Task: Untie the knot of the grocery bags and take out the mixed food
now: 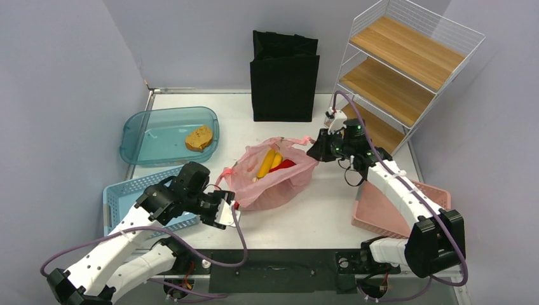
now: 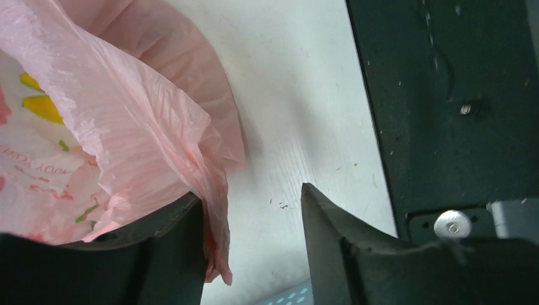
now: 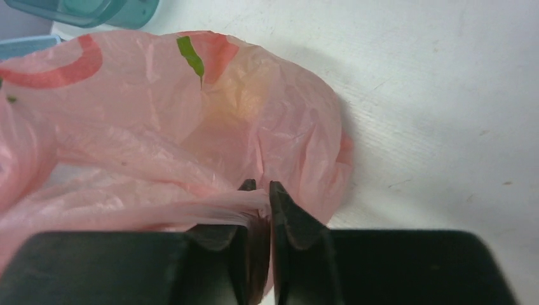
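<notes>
- The right end effector (image 3: 259,190) is pinched shut on the grocery bag (image 3: 191,127) at its rim.
- The left end effector (image 2: 249,197) stands part open; film only drapes over one finger.
- The bag sits mid-worktop (image 1: 318,216), its mouth spread and a banana (image 1: 267,163) showing.
- Untying looks done; next, the free left arm should reach in for the food.

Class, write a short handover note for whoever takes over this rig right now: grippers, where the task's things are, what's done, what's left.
Left gripper: open, film of the pink bag draped over one finger.
Right gripper: shut on the bag's rim, right side.
Bag: mid-table, mouth held open.
Done: no knot showing, so it looks untied.
Left: banana and red chilli are inside; lift the food out.
</notes>
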